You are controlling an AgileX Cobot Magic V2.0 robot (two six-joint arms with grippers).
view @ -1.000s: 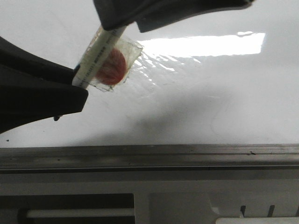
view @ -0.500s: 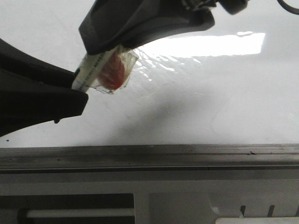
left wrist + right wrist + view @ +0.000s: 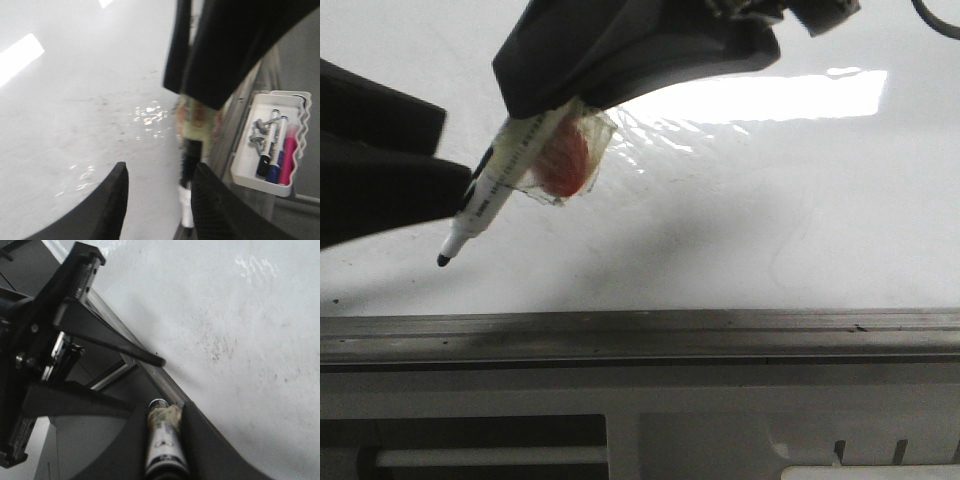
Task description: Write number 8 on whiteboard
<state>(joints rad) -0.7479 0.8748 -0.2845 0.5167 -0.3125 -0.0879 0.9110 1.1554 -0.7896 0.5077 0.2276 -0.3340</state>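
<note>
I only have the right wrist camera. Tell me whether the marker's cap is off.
Observer: It is off. The front view shows the marker with a bare black tip pointing down and left.
Operator: Report any strokes on the board near that tip.
Observer: None. In the front view the whiteboard around it shows only glare and faint smudges.
Operator: Tell me where the spare pens are.
Observer: The left wrist view shows a white tray past the board's edge, holding spare pens, including a blue one and a pink one.
</note>
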